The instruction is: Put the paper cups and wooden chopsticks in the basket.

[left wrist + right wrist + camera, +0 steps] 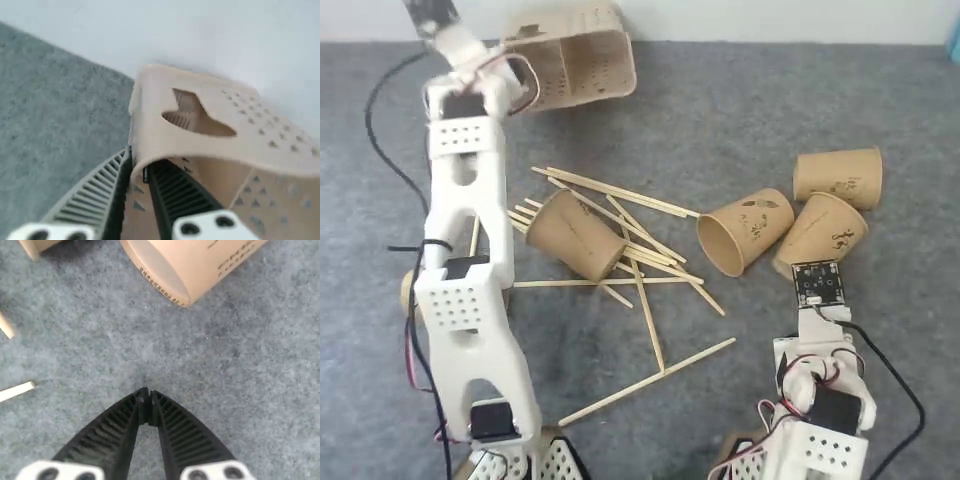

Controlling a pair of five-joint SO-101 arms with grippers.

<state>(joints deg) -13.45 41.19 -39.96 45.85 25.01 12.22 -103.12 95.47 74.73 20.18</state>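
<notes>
Basket [582, 62], beige, perforated, tilted, rim pinched in left fingers [176, 194]; right fingers [119, 431] closed empty.

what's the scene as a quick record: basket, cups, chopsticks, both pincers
basket: held tilted above the mat, nothing visible inside
left pincer: shut on the basket's rim
right pincer: shut, empty, over bare mat
paper cups: at least four, all lying on their sides outside the basket
chopsticks: scattered loose, some under one cup
</notes>
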